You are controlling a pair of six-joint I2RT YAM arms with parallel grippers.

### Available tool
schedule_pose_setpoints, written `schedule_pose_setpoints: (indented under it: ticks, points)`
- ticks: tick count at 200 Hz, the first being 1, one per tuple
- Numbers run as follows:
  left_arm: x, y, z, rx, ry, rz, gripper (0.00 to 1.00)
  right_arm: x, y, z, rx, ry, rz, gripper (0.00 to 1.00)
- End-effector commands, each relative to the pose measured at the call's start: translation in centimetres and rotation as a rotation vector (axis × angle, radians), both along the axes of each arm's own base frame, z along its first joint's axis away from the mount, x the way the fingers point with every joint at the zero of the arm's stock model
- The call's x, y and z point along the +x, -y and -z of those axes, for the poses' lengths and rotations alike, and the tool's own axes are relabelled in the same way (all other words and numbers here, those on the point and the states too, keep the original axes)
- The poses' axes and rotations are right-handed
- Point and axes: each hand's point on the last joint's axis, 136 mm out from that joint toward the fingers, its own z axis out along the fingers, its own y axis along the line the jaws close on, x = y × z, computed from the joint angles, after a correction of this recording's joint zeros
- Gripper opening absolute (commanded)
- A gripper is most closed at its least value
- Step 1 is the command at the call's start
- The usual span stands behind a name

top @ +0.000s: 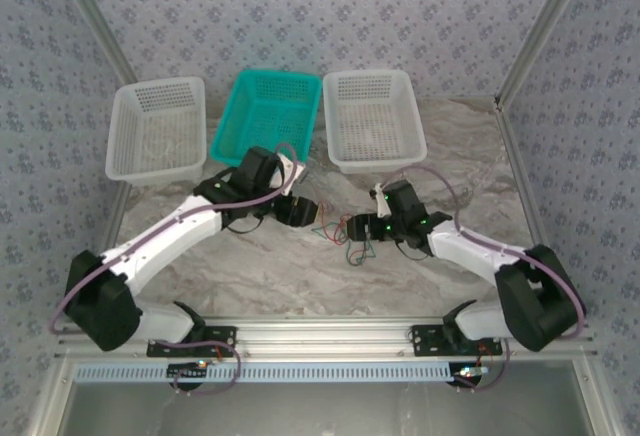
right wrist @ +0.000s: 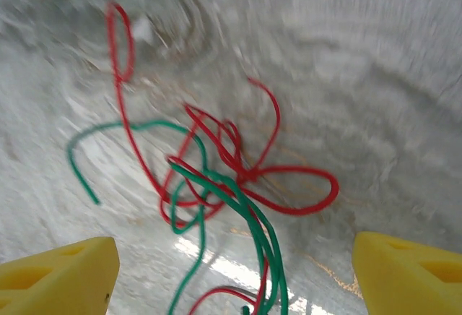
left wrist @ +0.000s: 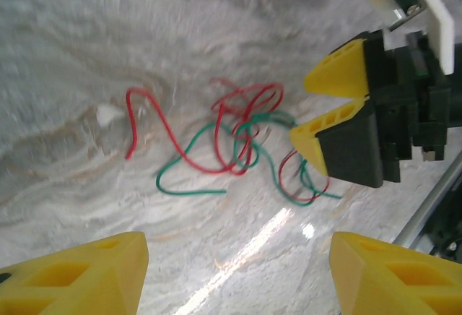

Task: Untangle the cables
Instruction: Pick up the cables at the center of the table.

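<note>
Several cables point(left wrist: 231, 141) between left pincer point(top: 300, 212), right pincer point(top: 356, 228)

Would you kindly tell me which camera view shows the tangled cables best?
The left wrist view: the cables lie nearly whole and sharp, red and green strands distinct. The right wrist view is closer but blurred and crops them at the bottom. The top external view gives a tiny clump.

You faced three baskets lined along the far edge of the marbled table point(top: 250, 281): white left basket point(top: 160, 87), teal middle basket point(top: 281, 75), white right basket point(top: 368, 75), patterned walls point(top: 300, 6) behind.
</note>
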Motion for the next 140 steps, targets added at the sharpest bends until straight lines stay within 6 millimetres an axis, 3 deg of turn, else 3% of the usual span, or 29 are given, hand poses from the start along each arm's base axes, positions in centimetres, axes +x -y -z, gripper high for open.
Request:
schedule_pose_setpoints:
  ticks: [1, 24, 49, 60, 70, 100, 119, 140]
  points:
    - [1.3, 1.0, -1.2, -0.059, 0.041, -0.04, 0.68, 0.5, -1.0, 1.0, -0.014, 0.009, 0.001, 0.85]
    - [1.5, 0.8, -1.1, -0.048, 0.049, -0.046, 0.69, 0.8, -1.8, 2.4, -0.093, 0.023, -0.03, 0.67]
    - [1.6, 0.1, -1.3, -0.021, 0.067, -0.062, 0.69, 1.5, -1.3, 3.7, -0.152, 0.044, 0.003, 0.31]
    - [1.7, -0.2, -1.4, -0.011, 0.079, -0.073, 0.69, 2.0, -1.2, 3.4, -0.156, 0.079, 0.012, 0.12]
    - [1.6, -0.4, -1.4, -0.006, 0.08, -0.078, 0.69, 2.5, -1.3, 2.4, -0.143, 0.124, 0.01, 0.0]
    - [1.7, -0.4, -1.5, -0.005, 0.053, -0.105, 0.7, 2.8, -2.9, -2.2, -0.064, 0.265, -0.092, 0.0]
    - [1.9, -0.2, -2.7, -0.042, 0.065, -0.118, 0.71, 2.1, -4.2, -5.6, 0.013, 0.341, -0.184, 0.0]
    - [2.1, -0.2, -4.1, -0.06, 0.094, -0.124, 0.73, 1.6, -4.4, -8.8, 0.059, 0.403, -0.205, 0.0]
